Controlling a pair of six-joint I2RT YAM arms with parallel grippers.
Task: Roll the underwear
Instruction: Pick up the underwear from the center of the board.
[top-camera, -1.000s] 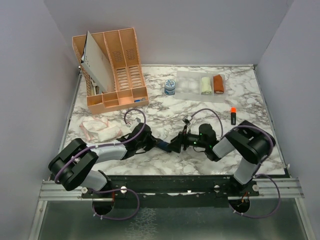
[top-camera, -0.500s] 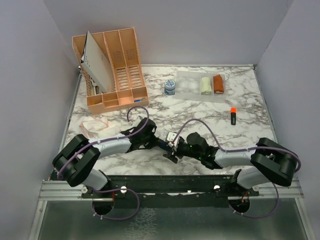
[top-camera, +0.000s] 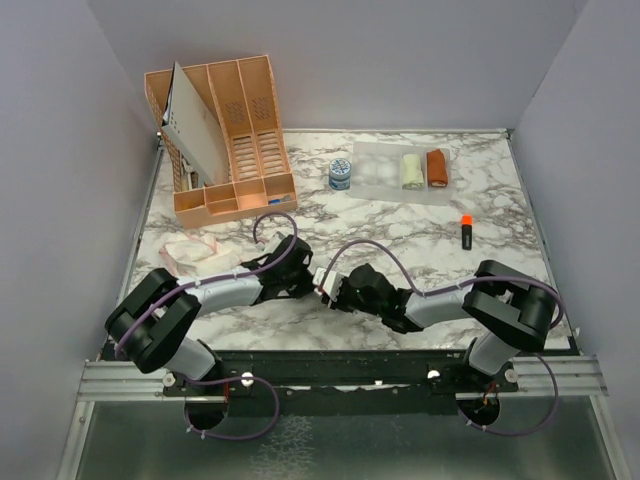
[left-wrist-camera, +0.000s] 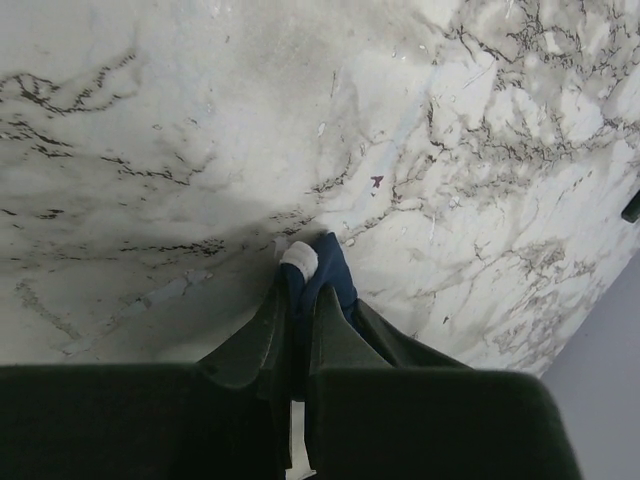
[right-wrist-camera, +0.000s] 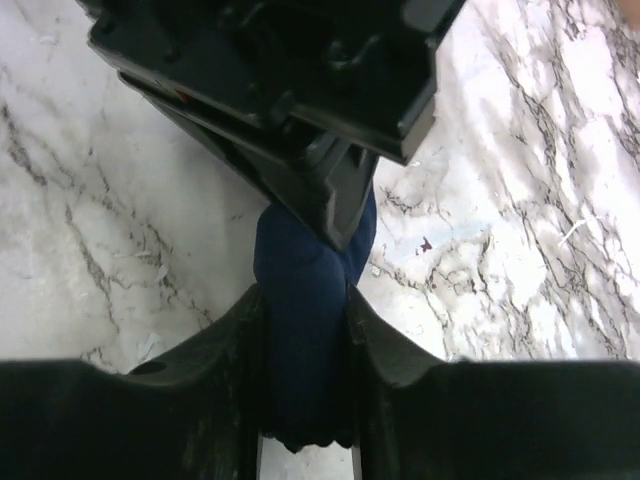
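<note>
A: Where are the navy briefs (right-wrist-camera: 300, 265)?

B: Near the surface (top-camera: 400, 240) front, clenched in the left gripper (left-wrist-camera: 300, 292), with the right gripper (right-wrist-camera: 305, 312) grasping the rolled bulk. Turn evenly and taut, or it probably loosens.

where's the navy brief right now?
Top view: near-centre of the table, right of the pink-edged brief. The navy brief is pinched in the left gripper and sits between the jaws of the right gripper.
</note>
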